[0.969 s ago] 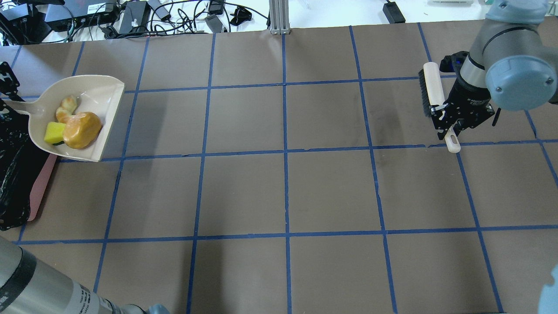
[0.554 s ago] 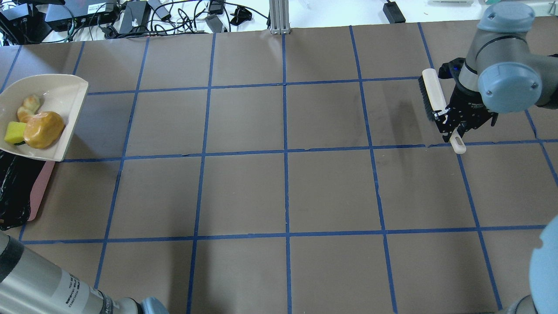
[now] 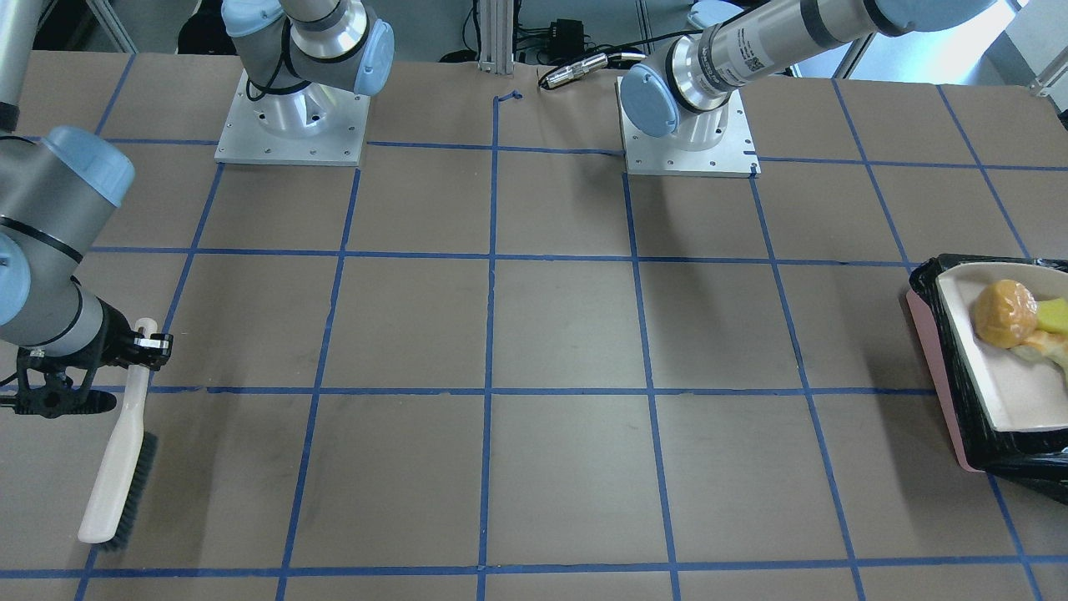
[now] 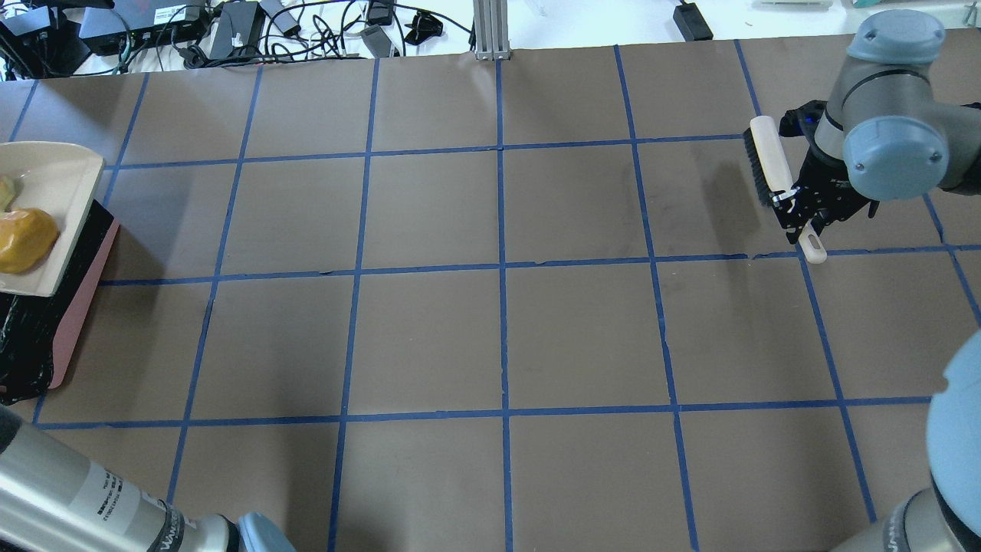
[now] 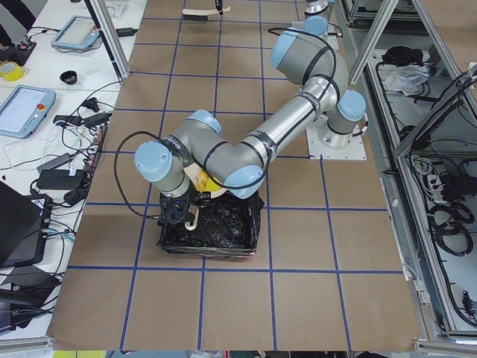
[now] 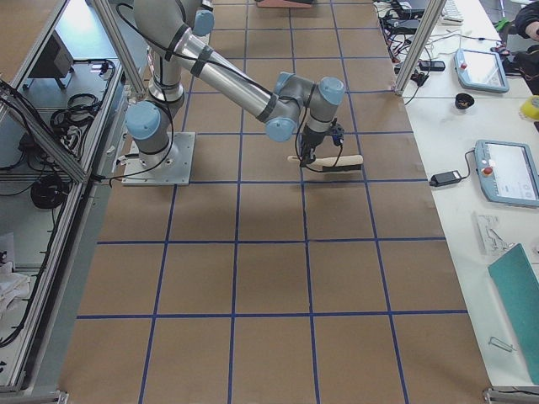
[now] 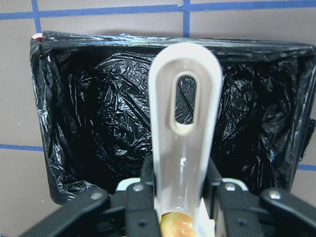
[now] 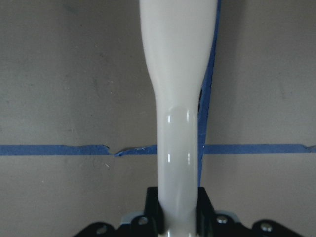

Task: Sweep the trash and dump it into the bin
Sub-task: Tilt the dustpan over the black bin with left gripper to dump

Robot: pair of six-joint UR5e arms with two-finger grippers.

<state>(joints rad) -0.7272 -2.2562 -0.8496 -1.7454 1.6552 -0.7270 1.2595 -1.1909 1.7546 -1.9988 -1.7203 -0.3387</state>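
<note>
My left tool (image 7: 180,190) is clamped on the handle of the beige dustpan (image 3: 989,376), holding it over the black-lined pink bin (image 3: 933,359). The amber lump (image 3: 1005,313), yellow wedge (image 3: 1054,315) and croissant piece (image 3: 1041,344) lie in the pan. My right tool (image 4: 791,202) grips a brush (image 4: 769,162) by its handle, well apart at the bench (image 4: 498,337)'s other end.

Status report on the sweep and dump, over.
Left gripper shut on dustpan, right gripper shut on brush. Trash in dustpan above bin, not dumped. Nothing blocking the bin.
</note>
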